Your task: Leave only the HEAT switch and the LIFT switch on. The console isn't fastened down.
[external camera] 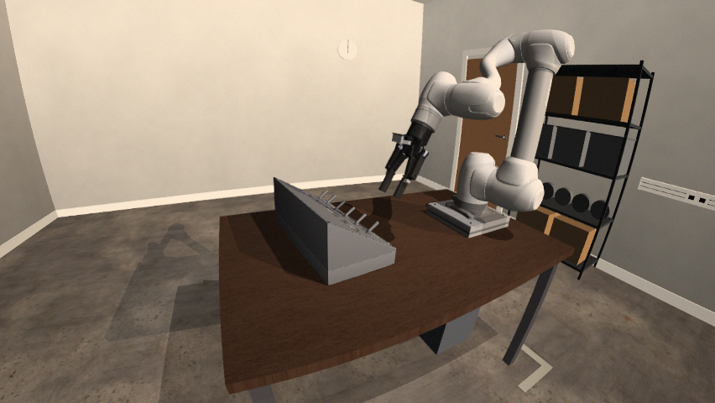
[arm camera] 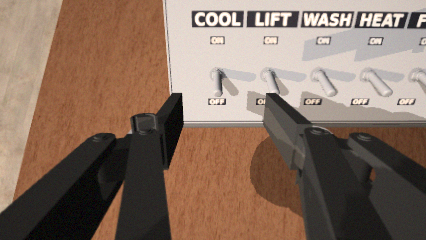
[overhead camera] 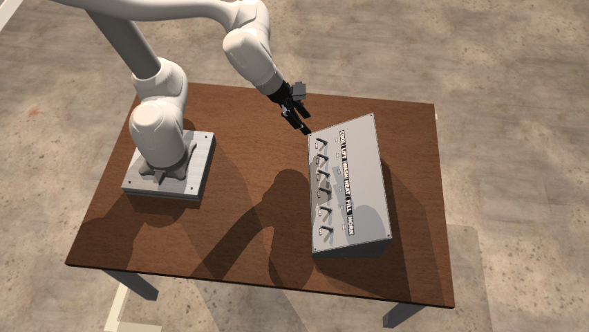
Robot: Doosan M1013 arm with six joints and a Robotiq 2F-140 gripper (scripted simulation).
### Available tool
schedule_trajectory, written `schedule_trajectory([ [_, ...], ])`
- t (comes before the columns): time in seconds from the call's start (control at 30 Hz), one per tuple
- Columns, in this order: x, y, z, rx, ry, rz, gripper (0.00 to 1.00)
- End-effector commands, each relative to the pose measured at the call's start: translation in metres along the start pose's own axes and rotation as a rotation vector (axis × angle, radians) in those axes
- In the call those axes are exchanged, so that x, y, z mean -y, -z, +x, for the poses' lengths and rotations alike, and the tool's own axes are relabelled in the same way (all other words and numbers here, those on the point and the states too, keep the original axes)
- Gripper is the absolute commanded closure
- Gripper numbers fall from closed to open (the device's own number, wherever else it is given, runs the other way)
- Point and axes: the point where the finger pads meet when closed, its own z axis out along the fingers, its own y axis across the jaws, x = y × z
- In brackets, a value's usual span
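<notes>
The grey wedge-shaped console (overhead camera: 350, 185) stands on the brown table, and shows in the side view (external camera: 330, 235) too. Its labels read COOL, LIFT, WASH, HEAT, FILL, HORN. In the wrist view the COOL lever (arm camera: 217, 82), LIFT lever (arm camera: 270, 80), WASH lever (arm camera: 325, 82) and HEAT lever (arm camera: 376, 82) all lean toward their OFF marks. My gripper (overhead camera: 303, 123) (arm camera: 223, 109) hangs in the air just off the console's low front edge at the COOL end. It is partly open and empty, with its fingertips short of the COOL and LIFT levers and apart from them.
My arm's base plate (overhead camera: 169, 164) is bolted at the table's left side. The console's tall back faces away from my arm (external camera: 300, 220). A shelf with boxes (external camera: 590, 149) stands behind the table by the wall.
</notes>
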Motion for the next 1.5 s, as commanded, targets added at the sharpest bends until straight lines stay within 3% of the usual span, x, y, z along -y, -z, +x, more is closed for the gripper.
schedule_trajectory([
  [0.0, 0.002, 0.002, 0.01, -0.016, 0.005, 0.0, 0.5],
  [1.03, 0.002, 0.001, 0.011, -0.015, 0.005, 0.0, 0.5],
  [1.23, -0.004, 0.002, 0.075, -0.005, 0.0, 0.002, 0.5],
  [1.3, -0.004, 0.002, 0.075, -0.005, 0.0, 0.002, 0.5],
  [1.37, -0.007, 0.002, 0.105, -0.005, 0.001, 0.003, 0.5],
  [1.43, -0.007, 0.002, 0.111, -0.005, 0.001, 0.003, 0.5],
  [1.47, -0.007, 0.002, 0.111, -0.005, 0.001, 0.003, 0.0],
])
